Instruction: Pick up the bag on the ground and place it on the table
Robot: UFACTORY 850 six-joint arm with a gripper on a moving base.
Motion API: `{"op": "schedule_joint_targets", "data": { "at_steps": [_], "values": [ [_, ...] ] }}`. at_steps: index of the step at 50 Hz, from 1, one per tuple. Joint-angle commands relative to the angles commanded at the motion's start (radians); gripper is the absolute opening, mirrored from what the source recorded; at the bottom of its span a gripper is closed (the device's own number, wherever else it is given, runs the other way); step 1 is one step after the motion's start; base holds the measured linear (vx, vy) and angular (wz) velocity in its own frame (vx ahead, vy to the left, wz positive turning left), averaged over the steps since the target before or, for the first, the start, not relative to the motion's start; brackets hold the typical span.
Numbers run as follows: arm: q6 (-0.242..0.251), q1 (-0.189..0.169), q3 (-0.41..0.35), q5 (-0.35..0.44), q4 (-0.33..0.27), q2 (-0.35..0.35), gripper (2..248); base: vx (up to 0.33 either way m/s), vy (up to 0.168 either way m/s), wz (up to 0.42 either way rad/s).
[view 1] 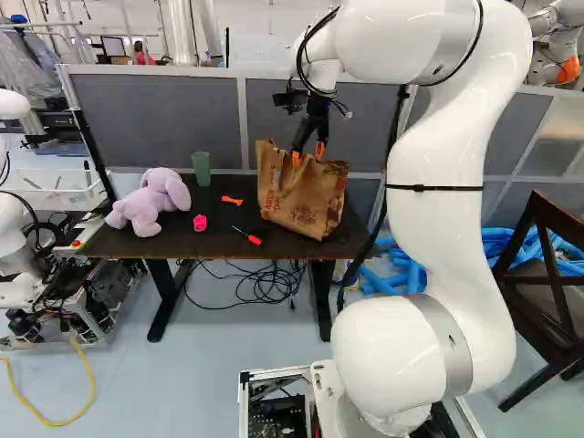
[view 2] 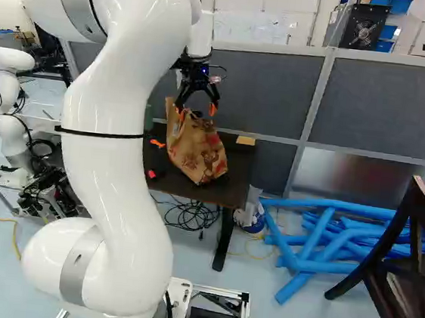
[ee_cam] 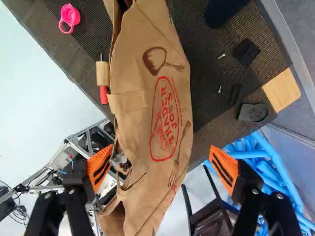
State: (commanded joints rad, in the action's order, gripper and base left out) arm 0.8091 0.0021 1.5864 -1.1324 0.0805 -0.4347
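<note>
The gripper hangs over the top of the brown paper bag in the left base view. That bag rests tilted on the dark table, at its right part. In the wrist view my gripper stands wide open, one orange-padded finger on either side of the bag, and the pads are not closed on it. Whether the bag touches one finger, I cannot tell.
Also on the table are a purple plush toy, a green cup, a pink item and a red screwdriver. Blue tubes and a dark wooden chair stand to the right. Another robot is at the left.
</note>
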Motion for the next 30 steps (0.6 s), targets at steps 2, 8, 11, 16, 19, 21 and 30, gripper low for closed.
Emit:
{"op": "schedule_joint_targets", "data": {
  "at_steps": [2, 8, 11, 16, 19, 21, 30],
  "values": [
    [0.0, 0.0, 0.0, -0.003, 0.0, 0.005, 247, 0.0, 0.0, 0.0],
    [0.0, 0.0, 0.0, -0.02, 0.0, 0.021, 247, 0.0, 0.0, 0.0],
    [0.0, 0.0, 0.0, -0.03, 0.0, 0.028, 247, 0.0, 0.0, 0.0],
    [0.0, 0.0, 0.001, -0.048, 0.0, 0.041, 247, 0.0, 0.0, 0.0],
    [0.0, 0.0, 0.001, -0.06, 0.0, 0.048, 247, 0.0, 0.0, 0.0],
    [0.0, 0.0, 0.002, -0.068, 0.0, 0.053, 247, 0.0, 0.0, 0.0],
    [0.0, 0.0, 0.004, -0.111, 0.0, 0.076, 247, 0.0, 0.0, 0.0]
  ]
}}
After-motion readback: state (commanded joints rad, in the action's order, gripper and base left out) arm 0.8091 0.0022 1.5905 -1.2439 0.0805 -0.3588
